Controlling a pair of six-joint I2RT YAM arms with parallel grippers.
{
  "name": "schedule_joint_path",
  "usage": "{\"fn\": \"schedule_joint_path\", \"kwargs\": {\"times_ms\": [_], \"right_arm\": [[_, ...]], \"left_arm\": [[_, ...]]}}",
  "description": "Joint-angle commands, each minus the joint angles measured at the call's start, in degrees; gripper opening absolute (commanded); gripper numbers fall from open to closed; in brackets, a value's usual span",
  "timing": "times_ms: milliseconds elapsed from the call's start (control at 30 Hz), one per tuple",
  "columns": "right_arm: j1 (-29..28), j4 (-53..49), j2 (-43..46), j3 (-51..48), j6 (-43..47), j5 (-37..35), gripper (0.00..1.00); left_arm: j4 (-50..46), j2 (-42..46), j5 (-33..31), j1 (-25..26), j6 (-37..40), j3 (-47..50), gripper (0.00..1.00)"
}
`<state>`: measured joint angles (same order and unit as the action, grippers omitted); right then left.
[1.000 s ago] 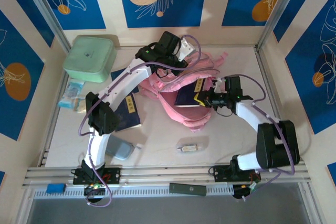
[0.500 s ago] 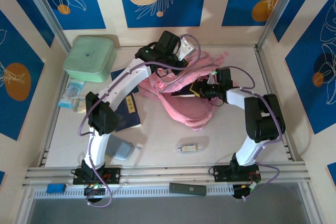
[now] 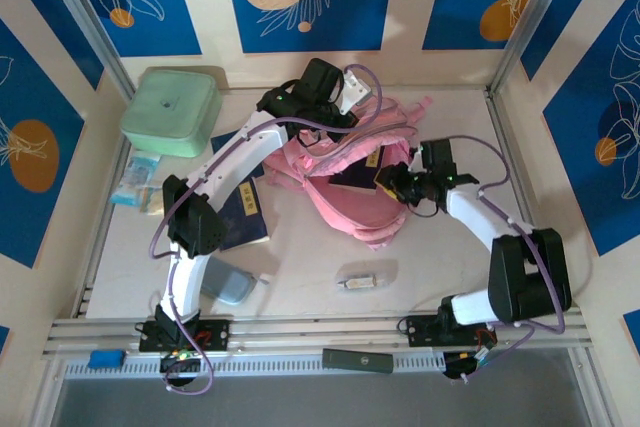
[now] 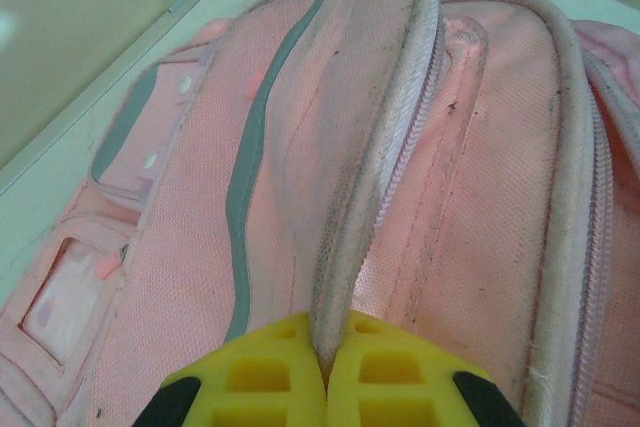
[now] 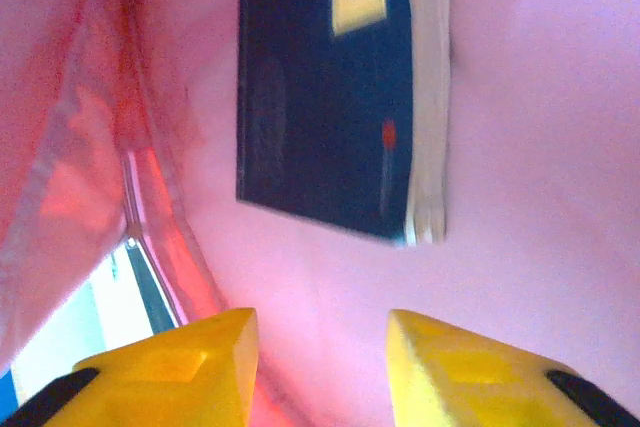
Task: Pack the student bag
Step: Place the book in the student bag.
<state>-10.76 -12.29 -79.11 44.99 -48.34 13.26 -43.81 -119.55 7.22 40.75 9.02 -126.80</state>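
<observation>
Where the surface [image 3: 300, 267] meets the back and both sides, upright patterned panels close it in. A slotted rail [image 3: 300, 332] runs along the near edge. Open room is best at the near centre, in front of the student bag [image 3: 355, 212], where one small clear item [image 3: 357, 282] lies alone. A bare strip also runs down the right side. The left side is crowded:
- a mint-green box [image 3: 170, 110] in the back corner
- small packets [image 3: 138, 187] nearer, by the left edge
- a dark blue booklet [image 3: 243, 217] partly under the left arm
- a grey-blue pouch [image 3: 228, 285] near that arm's base

Writing: a dark blue book [image 5: 320, 97] lying inside the bag carries a cream label with dark characters, possibly two, too blurred to read. The mark on the booklet's cover cannot be made out.

The bag lies right of centre towards the back, its straps reaching close to the back wall. It is soft pink fabric with piped rims and zips. The left wrist view shows a grey-trimmed pocket and pale clear panels. Its main compartment gapes open.

Left jaws: together, the yellow fingers [image 4: 270, 382] clamped on a piped rim of the bag beside a zip.

Right jaws: apart, the yellow fingers [image 5: 180, 357] inside the bag's mouth with nothing between them. The book lies just beyond, clear of the tips.
</observation>
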Motion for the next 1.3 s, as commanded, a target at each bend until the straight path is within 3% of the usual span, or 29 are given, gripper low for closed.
{"fn": "schedule_joint_path", "kwargs": {"times_ms": [0, 167, 333, 567, 800, 967, 1133, 1267], "right_arm": [[-3.9, 3.2, -1.0, -4.0, -11.7, -1.2, 0.3], [-8.7, 7.8, -6.8, -1.4, -17.3, -8.8, 0.13], [-8.7, 9.7, -12.2, 0.9, -18.4, -16.6, 0.0], [-5.6, 13.8, -13.8, 2.3, -16.0, -22.3, 0.0], [0.8, 14.4, -14.9, 5.1, -16.6, -19.0, 0.0], [1.7, 13.2, -15.5, 6.9, -13.9, -15.1, 0.0], [0.9, 12.4, -7.1, 2.3, -9.8, -12.6, 0.0], [0.9, 3.6, 3.4, 0.1, -4.6, -12.9, 0.03]], "left_arm": [[7.0, 2.0, 1.9, 0.1, -0.7, -1.5, 0.0], [6.9, 2.2, 2.4, 0.1, -0.5, -1.5, 0.0], [6.5, 2.4, 3.2, 0.1, -0.2, -1.4, 0.0], [5.9, 3.0, 3.8, 0.0, 1.3, -0.8, 0.0], [7.7, 3.1, 5.3, 0.0, 0.6, -0.1, 0.0], [8.1, 2.6, 4.9, 0.0, 0.2, -0.1, 0.0], [7.4, 2.1, 3.9, -0.2, 0.0, 0.2, 0.0], [6.7, 1.7, 3.6, -0.2, -1.1, 1.3, 0.0]]}}
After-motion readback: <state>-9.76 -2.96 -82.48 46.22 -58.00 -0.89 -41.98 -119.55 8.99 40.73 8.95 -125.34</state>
